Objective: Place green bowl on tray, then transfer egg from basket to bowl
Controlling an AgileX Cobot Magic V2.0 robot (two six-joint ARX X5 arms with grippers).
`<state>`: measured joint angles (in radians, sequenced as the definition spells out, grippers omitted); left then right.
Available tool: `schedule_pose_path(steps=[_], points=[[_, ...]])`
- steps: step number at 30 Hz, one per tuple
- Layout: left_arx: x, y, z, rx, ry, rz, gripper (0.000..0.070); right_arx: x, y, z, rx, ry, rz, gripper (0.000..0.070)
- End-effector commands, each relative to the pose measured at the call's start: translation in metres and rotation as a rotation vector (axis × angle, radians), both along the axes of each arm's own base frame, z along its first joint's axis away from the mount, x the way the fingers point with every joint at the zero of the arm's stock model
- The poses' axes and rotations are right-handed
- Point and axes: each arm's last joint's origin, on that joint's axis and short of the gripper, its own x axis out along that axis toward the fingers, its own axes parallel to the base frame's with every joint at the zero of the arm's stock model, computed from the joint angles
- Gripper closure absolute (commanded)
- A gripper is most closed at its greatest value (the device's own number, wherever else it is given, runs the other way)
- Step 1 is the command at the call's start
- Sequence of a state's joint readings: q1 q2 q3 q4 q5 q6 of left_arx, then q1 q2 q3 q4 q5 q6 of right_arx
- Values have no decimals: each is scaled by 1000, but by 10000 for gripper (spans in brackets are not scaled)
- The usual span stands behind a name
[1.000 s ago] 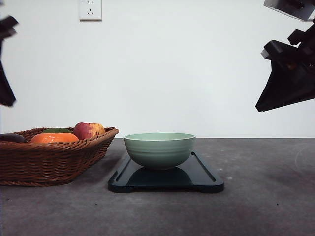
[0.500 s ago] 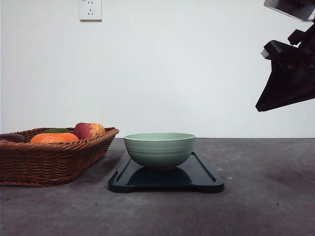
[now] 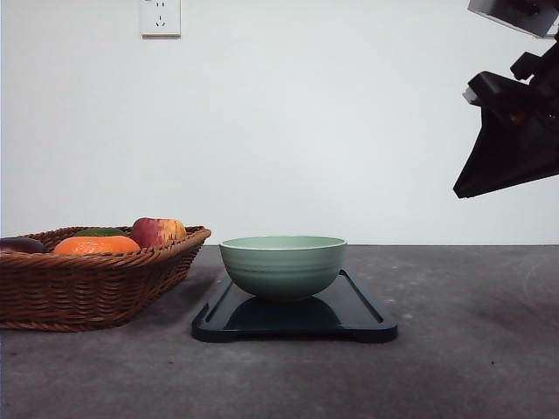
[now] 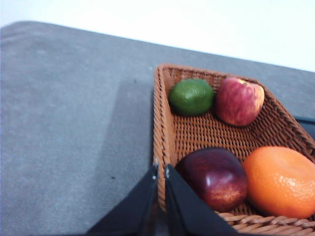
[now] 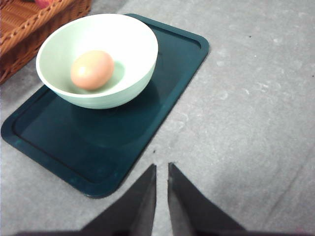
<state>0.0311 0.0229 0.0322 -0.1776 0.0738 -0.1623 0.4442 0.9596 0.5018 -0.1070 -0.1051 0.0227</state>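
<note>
The green bowl (image 3: 283,265) stands upright on the dark tray (image 3: 349,310) at the table's middle. In the right wrist view the egg (image 5: 92,69) lies inside the bowl (image 5: 133,54), which sits toward one end of the tray (image 5: 98,147). My right gripper (image 5: 162,168) hovers shut and empty above the bare table right of the tray; its arm (image 3: 511,140) hangs high at the right. The wicker basket (image 3: 87,284) sits left of the tray. My left gripper (image 4: 161,169) is shut and empty, above the basket's rim (image 4: 162,123).
The basket holds a green lime (image 4: 192,97), a red-yellow apple (image 4: 239,101), a dark red fruit (image 4: 215,178) and an orange (image 4: 281,181). Bare grey table (image 3: 472,367) spreads right of the tray. A wall socket (image 3: 160,17) is on the white back wall.
The left arm, seen at the front view's left edge one second ago, has gone out of that view. Bowl, tray, basket and right arm have not moved.
</note>
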Motion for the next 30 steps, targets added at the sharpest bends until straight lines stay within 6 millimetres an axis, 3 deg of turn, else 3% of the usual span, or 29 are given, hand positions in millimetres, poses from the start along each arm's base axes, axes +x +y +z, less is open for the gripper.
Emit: schedule_pose_path(steps=[1,25,30], points=[[0,0,-6,-5,17,7,687,1,1,0,-1,-8,6,667],[0,0,-3,-10,-15,7,687,1,1,1,-1,-8,6,667],[0,0,-3,-10,-15,7,687,-7,-6,11,-52,-94,3,667]])
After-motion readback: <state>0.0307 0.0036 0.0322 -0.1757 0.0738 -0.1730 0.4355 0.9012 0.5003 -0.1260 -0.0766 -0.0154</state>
